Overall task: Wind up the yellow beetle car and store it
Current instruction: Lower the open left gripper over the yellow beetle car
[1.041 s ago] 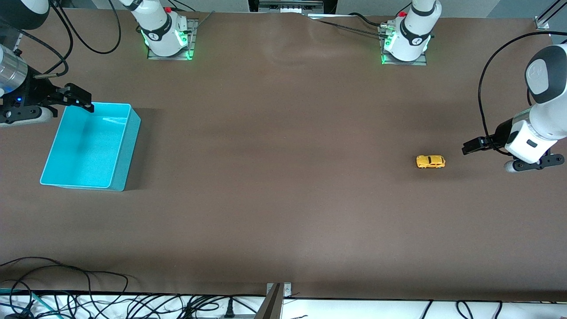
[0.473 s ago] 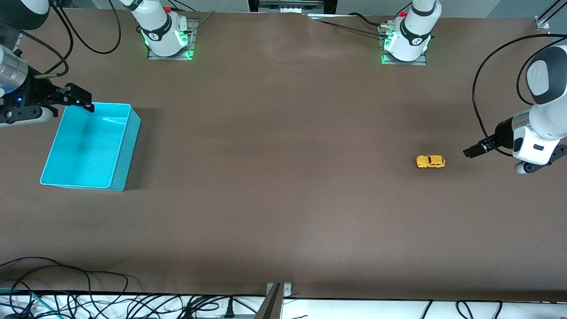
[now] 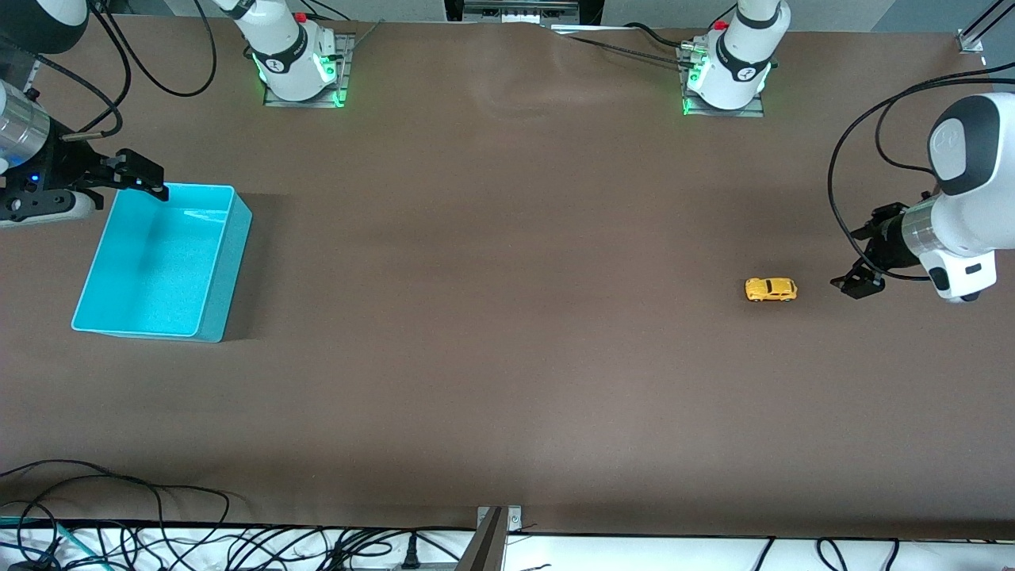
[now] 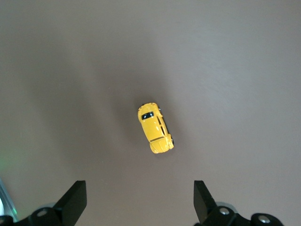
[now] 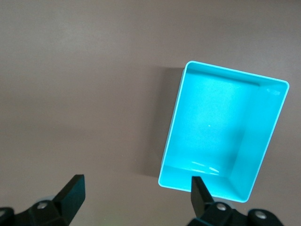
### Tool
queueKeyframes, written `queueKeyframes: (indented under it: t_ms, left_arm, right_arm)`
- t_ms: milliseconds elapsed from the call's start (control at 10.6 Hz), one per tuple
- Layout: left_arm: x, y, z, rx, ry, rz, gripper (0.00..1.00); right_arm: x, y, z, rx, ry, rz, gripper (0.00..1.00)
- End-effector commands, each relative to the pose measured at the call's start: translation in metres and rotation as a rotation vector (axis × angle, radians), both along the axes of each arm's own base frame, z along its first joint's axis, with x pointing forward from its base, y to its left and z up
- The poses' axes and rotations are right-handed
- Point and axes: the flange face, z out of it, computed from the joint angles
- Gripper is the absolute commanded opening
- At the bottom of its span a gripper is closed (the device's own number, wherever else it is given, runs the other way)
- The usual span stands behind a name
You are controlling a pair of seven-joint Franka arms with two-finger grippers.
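Observation:
The yellow beetle car [image 3: 771, 289] stands on the brown table toward the left arm's end, small and rounded with dark windows; the left wrist view shows the car [image 4: 155, 128] from above. My left gripper [image 3: 859, 282] hangs beside the car, closer to the table's end, apart from it. In its own wrist view the left gripper [image 4: 138, 186] is open with nothing between the fingers. My right gripper [image 3: 141, 178] waits open over the rim of the teal bin [image 3: 231, 238] at the right arm's end. The right gripper [image 5: 136, 181] is empty, and so is the bin [image 5: 211, 127].
Both arm bases [image 3: 297, 67] [image 3: 725, 75] glow green along the table edge farthest from the front camera. Loose cables [image 3: 119, 507] and a metal bracket [image 3: 496, 523] lie at the edge nearest that camera.
The left arm has turned its wrist, so its hand now points down at the table beside the car. The car, the bin and the right arm have not moved.

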Motion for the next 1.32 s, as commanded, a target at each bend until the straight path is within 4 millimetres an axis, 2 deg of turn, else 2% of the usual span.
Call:
queueKeyframes:
  t_ms: [0, 189, 378, 662, 1041, 1230]
  left_arm:
    - [-0.003, -0.003, -0.036, 0.019, 0.012, 0.197, 1.00]
    - [-0.017, -0.009, -0.069, 0.050, -0.018, 0.321, 1.00]
    - [-0.033, -0.022, -0.105, 0.091, -0.027, 0.328, 1.00]
    - [-0.042, -0.032, -0.142, 0.119, -0.065, 0.332, 1.00]
    - [-0.037, -0.024, -0.185, 0.148, -0.094, 0.324, 1.00]
    - [-0.033, -0.016, -0.187, 0.162, -0.119, 0.347, 1.00]
  right_arm:
    - [-0.001, -0.002, 0.002, -0.010, 0.007, 0.009, 1.00]
    - [-0.001, -0.002, 0.001, -0.010, 0.009, 0.010, 1.00]
    - [0.000, -0.002, 0.000, -0.010, 0.009, 0.010, 1.00]
    - [-0.001, -0.002, 0.000, -0.010, 0.009, 0.010, 1.00]
    - [-0.001, -0.002, 0.000, -0.010, 0.009, 0.010, 1.00]
    - [-0.001, -0.005, 0.000, -0.009, 0.010, 0.006, 1.00]
